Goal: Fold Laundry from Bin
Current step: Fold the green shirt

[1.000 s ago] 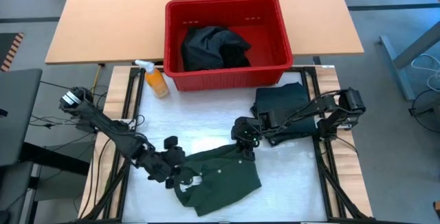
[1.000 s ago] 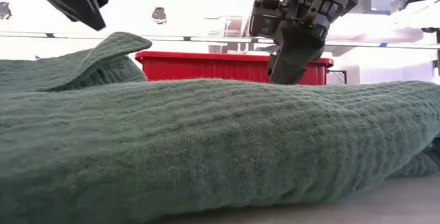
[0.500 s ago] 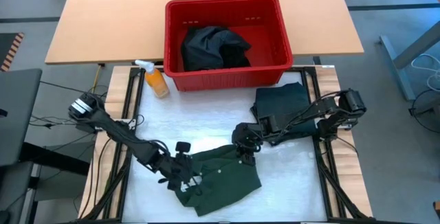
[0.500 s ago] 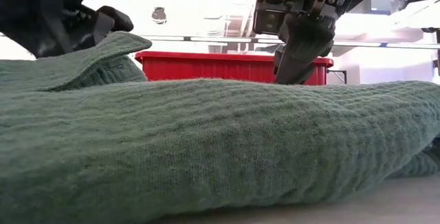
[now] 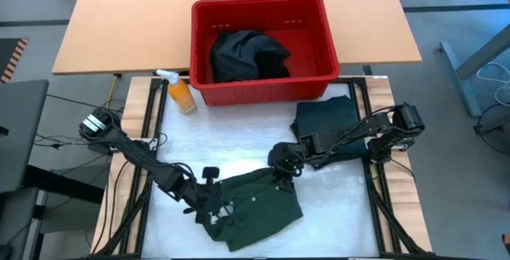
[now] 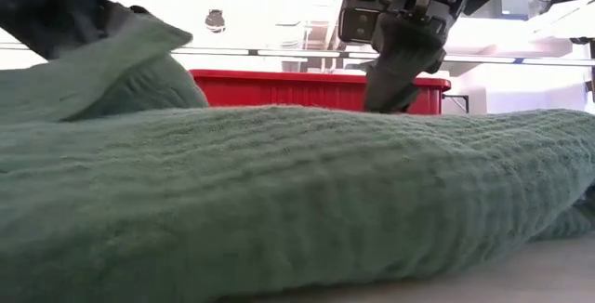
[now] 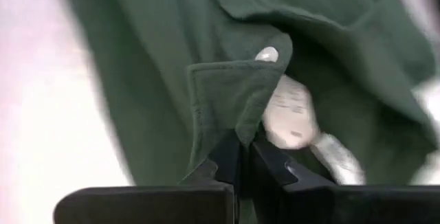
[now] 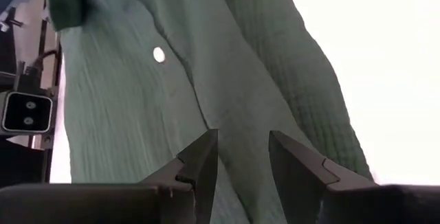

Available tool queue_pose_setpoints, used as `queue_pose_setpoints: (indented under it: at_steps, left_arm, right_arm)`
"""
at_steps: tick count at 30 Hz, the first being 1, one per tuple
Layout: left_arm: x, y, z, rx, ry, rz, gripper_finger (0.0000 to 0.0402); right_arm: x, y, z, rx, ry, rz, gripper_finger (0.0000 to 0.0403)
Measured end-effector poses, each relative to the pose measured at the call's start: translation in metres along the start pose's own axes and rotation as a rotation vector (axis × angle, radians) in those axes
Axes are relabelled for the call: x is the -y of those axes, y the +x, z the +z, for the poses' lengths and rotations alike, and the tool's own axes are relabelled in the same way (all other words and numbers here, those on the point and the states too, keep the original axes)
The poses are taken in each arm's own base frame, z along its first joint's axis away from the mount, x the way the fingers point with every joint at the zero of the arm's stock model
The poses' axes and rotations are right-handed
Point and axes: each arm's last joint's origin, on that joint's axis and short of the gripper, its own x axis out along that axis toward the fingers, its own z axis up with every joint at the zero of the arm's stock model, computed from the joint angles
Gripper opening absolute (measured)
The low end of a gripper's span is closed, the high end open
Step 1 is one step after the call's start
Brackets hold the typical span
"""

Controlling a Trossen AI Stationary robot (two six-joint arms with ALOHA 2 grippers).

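Note:
A dark green garment (image 5: 259,208) of the laundry lies crumpled on the white table top near its front edge; it fills the low view (image 6: 325,191). A pale label (image 7: 289,110) and a button show on it. My left gripper (image 5: 213,206) is shut on a flap at the garment's left end. My right gripper (image 5: 284,167) stands open over the garment's far right edge (image 8: 240,80). The red bin (image 5: 259,3) stands at the far side with dark cloth (image 5: 247,54) inside. My left gripper pinches the free edge of a seamed green flap (image 7: 230,124) between its two fingers. It comes slanting down from the table's left. The flap (image 6: 121,52) stands raised off the garment, whose bulk lies on the table. My right gripper's fingertips (image 8: 206,159) are close over the cloth; I cannot tell whether they touch it.
A folded dark garment (image 5: 327,118) lies on the table's right, under the right arm. A small orange spray bottle (image 5: 180,92) stands by the bin's near left corner. Bare white table top (image 5: 231,140) lies between the bin and the green garment.
My left gripper has come down and toward the table's right onto the garment's left end, then shut on the flap. The flap's tip now stands steeper and bent up. My right gripper has kept its place and its gap.

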Motion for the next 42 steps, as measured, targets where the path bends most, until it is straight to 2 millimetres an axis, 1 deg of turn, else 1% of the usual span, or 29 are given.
queue_pose_setpoints:
  at_steps: [2,4,6,9,12,16,21,24,26,28,29,30,31,33,35,38,42]
  left_arm:
    - [0.008,-0.001,-0.003,-0.030,-0.027,-0.079,0.0002]
    - [0.015,0.002,-0.007,-0.056,-0.032,-0.121,0.0002]
    - [0.019,0.003,-0.010,-0.063,-0.026,-0.116,0.0001]
    - [0.020,0.004,-0.008,-0.016,-0.039,-0.059,0.0006]
    - [0.019,0.005,-0.008,-0.007,-0.049,-0.042,0.0025]
    - [0.021,0.001,-0.008,-0.044,-0.095,-0.129,0.0066]
    - [0.020,-0.022,-0.003,-0.140,-0.218,-0.266,0.0120]
    - [0.018,-0.042,0.002,-0.090,-0.215,-0.314,0.0140]
    - [0.013,-0.054,0.006,-0.014,-0.193,-0.278,0.0148]
    - [0.004,-0.064,0.010,0.083,-0.202,-0.178,0.0150]
    - [-0.003,-0.066,0.013,0.133,-0.237,-0.117,0.0150]
    - [-0.012,-0.065,0.014,0.167,-0.303,-0.068,0.0149]
    - [-0.023,-0.060,0.014,0.176,-0.374,-0.039,0.0147]
    - [-0.041,-0.041,0.010,0.148,-0.480,-0.080,0.0143]
    - [-0.053,-0.020,0.004,0.124,-0.551,-0.141,0.0137]
    - [-0.060,-0.001,0.005,0.162,-0.637,-0.248,0.0130]
    - [-0.064,0.024,-0.006,0.070,-0.655,-0.195,0.0124]
  right_arm:
    - [0.000,0.000,0.000,0.005,-0.037,-0.002,0.0157]
    - [0.001,0.001,0.000,0.005,-0.078,-0.023,0.0157]
    - [0.002,0.002,0.000,0.002,-0.116,-0.029,0.0157]
    - [0.006,0.001,0.003,0.023,-0.163,-0.046,0.0157]
    - [0.012,-0.001,0.007,0.048,-0.164,-0.055,0.0157]
    - [0.020,-0.003,0.011,0.057,-0.130,-0.052,0.0157]
    - [0.023,-0.004,0.011,0.053,-0.119,-0.055,0.0157]
    - [0.023,-0.004,0.011,0.052,-0.119,-0.055,0.0157]
    - [0.023,-0.004,0.011,0.051,-0.118,-0.053,0.0157]
    - [0.023,-0.003,0.011,0.049,-0.117,-0.053,0.0157]
    - [0.023,-0.003,0.011,0.049,-0.118,-0.051,0.0157]
    - [0.022,-0.003,0.011,0.049,-0.118,-0.051,0.0157]
    - [0.022,-0.003,0.010,0.049,-0.114,-0.050,0.0157]
    - [0.022,-0.003,0.010,0.049,-0.100,-0.049,0.0157]
    - [0.022,-0.003,0.010,0.049,-0.094,-0.049,0.0157]
    - [0.020,-0.002,0.010,0.047,-0.082,-0.045,0.0157]
    - [0.015,-0.001,0.008,0.041,-0.085,-0.035,0.0157]
